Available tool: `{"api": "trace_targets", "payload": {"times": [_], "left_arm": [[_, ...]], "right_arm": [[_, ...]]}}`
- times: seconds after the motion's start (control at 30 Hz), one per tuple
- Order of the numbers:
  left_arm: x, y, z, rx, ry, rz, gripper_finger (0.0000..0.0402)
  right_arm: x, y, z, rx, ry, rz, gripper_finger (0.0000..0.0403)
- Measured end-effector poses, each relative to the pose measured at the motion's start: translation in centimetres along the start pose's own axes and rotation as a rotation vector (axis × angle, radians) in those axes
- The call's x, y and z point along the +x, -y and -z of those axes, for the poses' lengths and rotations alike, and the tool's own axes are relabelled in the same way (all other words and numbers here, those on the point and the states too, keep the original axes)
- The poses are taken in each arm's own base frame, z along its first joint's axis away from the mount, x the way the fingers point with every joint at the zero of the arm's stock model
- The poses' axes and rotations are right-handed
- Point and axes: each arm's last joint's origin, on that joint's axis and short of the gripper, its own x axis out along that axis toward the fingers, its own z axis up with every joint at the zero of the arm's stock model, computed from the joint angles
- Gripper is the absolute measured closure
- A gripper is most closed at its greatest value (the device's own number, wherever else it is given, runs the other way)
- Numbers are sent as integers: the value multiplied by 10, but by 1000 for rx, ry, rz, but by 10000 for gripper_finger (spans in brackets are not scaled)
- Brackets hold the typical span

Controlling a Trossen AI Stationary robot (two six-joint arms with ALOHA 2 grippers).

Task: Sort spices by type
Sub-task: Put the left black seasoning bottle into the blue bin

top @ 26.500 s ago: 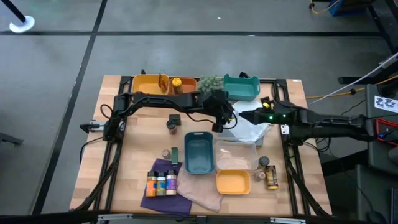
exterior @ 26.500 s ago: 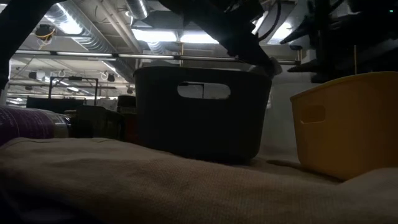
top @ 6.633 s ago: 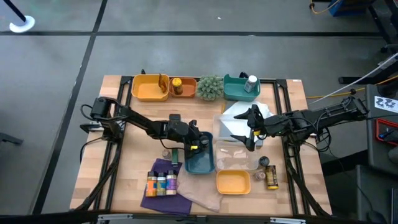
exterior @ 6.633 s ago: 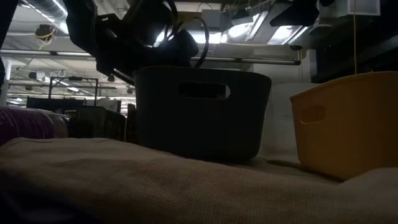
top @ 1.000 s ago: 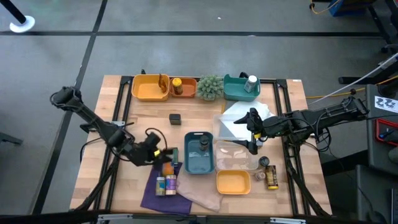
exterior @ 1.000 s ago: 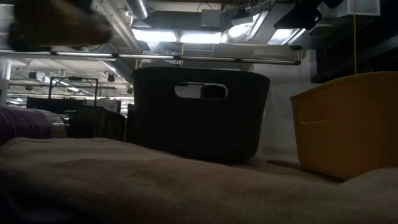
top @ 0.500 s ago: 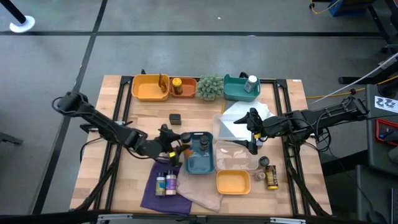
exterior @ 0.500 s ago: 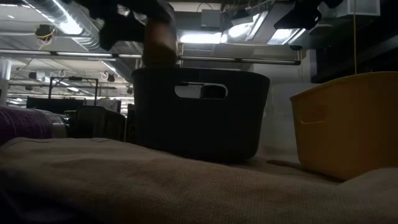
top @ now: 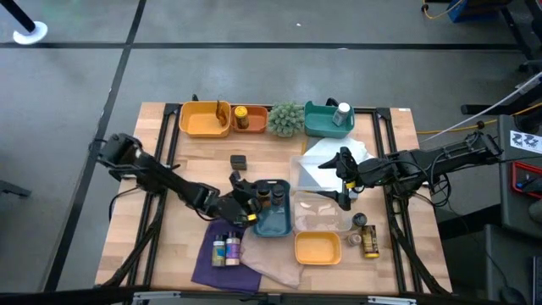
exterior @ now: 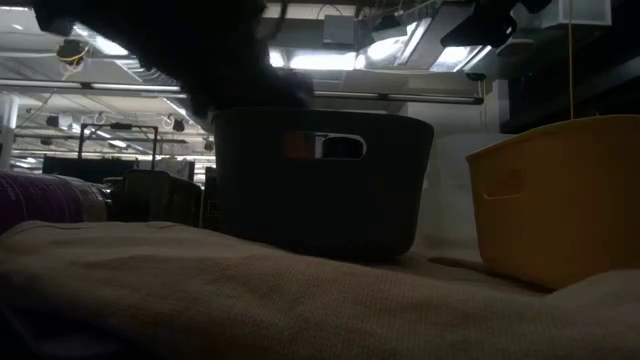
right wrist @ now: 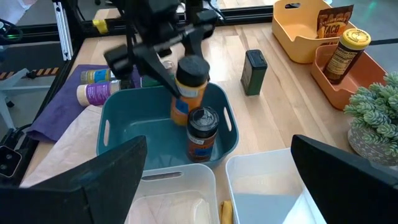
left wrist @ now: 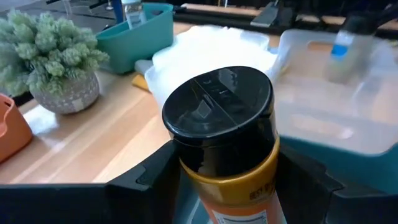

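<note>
Gripping an orange spice bottle [right wrist: 189, 84] with a black lid, the left tool [top: 251, 196] is positioned over the far-left corner of the teal bin [top: 272, 222], its fingers [left wrist: 155, 176] clamped on either side of the bottle body. The bottle is upright inside the bin's walls; whether its base touches the bin floor cannot be determined. Just beside the held bottle, farther from the tool, a dark-lidded jar [right wrist: 203, 134] stands upright in the same bin. In front of the tool, two labelled bottles [top: 224, 248] lie on a purple cloth [top: 207, 263] on the worktop [top: 182, 169]. The right tool [top: 343, 176] hangs with fingers spread wide and empty above a clear container [top: 326, 212], well apart from the bin. Beyond it, two more dark jars [top: 366, 236] stand near a yellow tray [top: 317, 248].
</note>
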Motion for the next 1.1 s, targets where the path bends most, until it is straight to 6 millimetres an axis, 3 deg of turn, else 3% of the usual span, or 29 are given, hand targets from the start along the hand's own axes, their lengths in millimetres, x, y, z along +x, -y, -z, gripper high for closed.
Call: {"api": "trace_targets", "payload": {"times": [0.27,0.5,1.1], "left_arm": [[15,1,18,46,-47,-35,199],[15,1,19,49,-50,-36,198],[23,-4,18,44,-103,51,143]], "right_arm": [[0,0,0,0,0,0,6],[0,0,0,0,0,0,6],[0,0,0,0,0,0,6]]}}
